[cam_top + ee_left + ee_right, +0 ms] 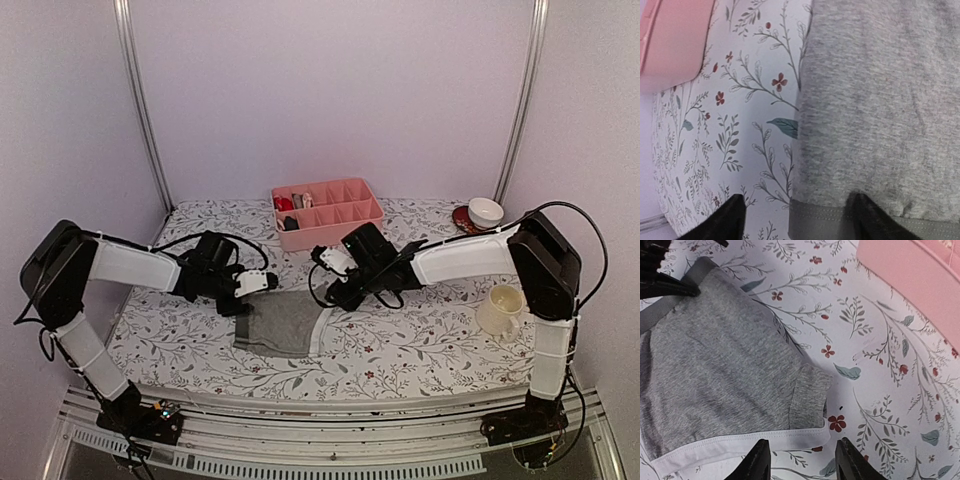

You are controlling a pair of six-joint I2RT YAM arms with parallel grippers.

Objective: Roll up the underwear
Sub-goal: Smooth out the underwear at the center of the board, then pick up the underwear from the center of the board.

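One pair of grey briefs (283, 322) with a pale waistband (740, 440) lies flat on the flowered cloth, its right corner folded over. My left gripper (242, 298) is open at its far left corner. In the left wrist view the gripper (797, 222) straddles the cloth's edge (875, 110), with one fingertip (867, 220) on the darker hem and the other over the table. My right gripper (332, 292) is open at the far right corner. In the right wrist view it (805, 465) hovers over the waistband's end. The boxer-briefs with the dark waistband are out of view.
A pink divided tray (345, 228) with a few small items stands behind the briefs. It also shows in both wrist views (670, 40) (910, 280). A cream mug (500, 310) and a white bowl (486, 211) on a red saucer stand at the right.
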